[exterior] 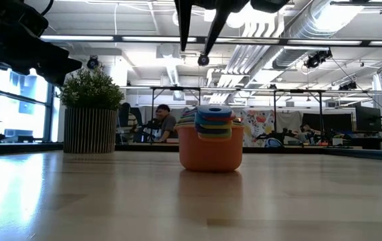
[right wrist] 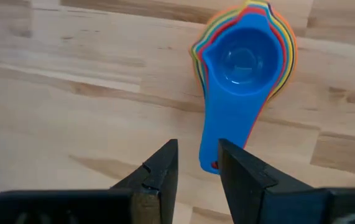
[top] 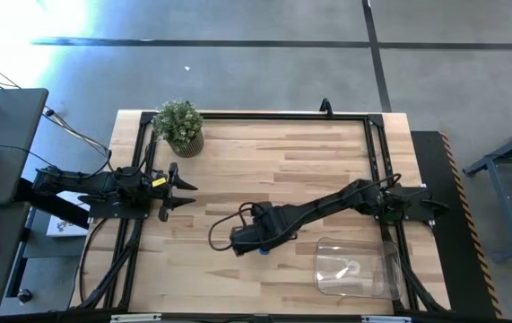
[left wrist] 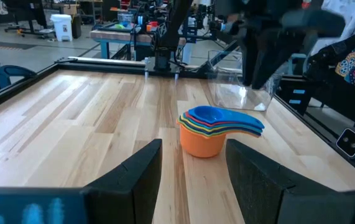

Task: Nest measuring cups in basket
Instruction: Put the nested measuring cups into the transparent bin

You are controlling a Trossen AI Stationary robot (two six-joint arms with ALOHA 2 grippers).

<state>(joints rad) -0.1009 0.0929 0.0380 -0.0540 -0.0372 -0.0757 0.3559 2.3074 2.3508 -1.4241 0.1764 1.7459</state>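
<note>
The measuring cups (exterior: pixel 209 144) stand nested in one stack on the table, the orange one at the bottom and the blue one (right wrist: pixel 242 59) on top, with their handles (right wrist: pixel 227 134) fanned to one side. My right gripper (right wrist: pixel 197 165) hovers above the stack, pointing down, open with a narrow gap, its fingers (exterior: pixel 184 27) well clear of the cups. The right arm hides most of the stack in the high view. The clear basket (top: pixel 356 267) sits near the table's near right corner. My left gripper (top: pixel 184 193) waits open at the table's left side, facing the cups (left wrist: pixel 211 130).
A potted plant (top: pixel 180 126) stands near the table's far left corner. A black frame rail (top: pixel 264 114) runs around the table. Bare wood lies between the cup stack and the basket (left wrist: pixel 239 87). A person sits in the room far behind the table (exterior: pixel 164 120).
</note>
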